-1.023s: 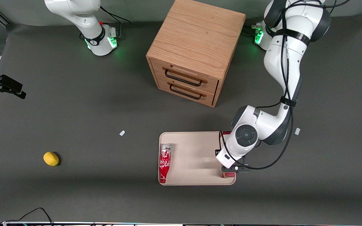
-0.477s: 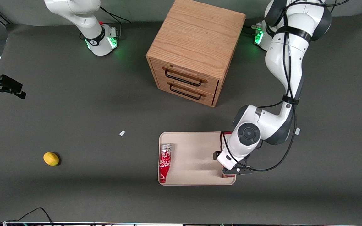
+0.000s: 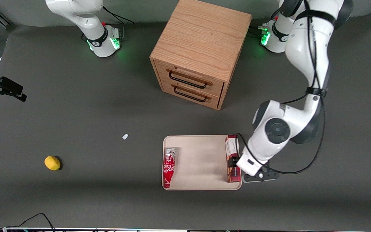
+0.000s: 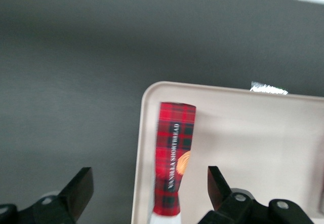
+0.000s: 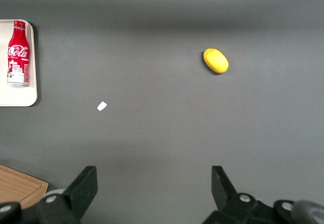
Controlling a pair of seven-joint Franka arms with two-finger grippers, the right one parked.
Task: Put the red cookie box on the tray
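On the grey worktop (image 3: 76,112) sits one beige tray (image 3: 198,161), and the red cookie box (image 3: 233,158) lies flat inside it along the rim at the working arm's end, its white panel pointing away from the front camera. One red cola bottle-can (image 3: 169,167) lies on the same tray at the rim nearest the parked arm, well apart from the box with bare tray between them. The hand (image 4: 147,193) hangs above the box with its two fingers (image 4: 78,188) spread wide, one over the worktop just outside the tray and one over the tray floor, neither touching the box. One wooden cabinet (image 3: 201,51) with two drawers stands farther from the front camera than the tray. One yellow lemon (image 3: 52,163) rests toward the parked arm's end, and one small white scrap (image 3: 125,136) lies between it and the tray.
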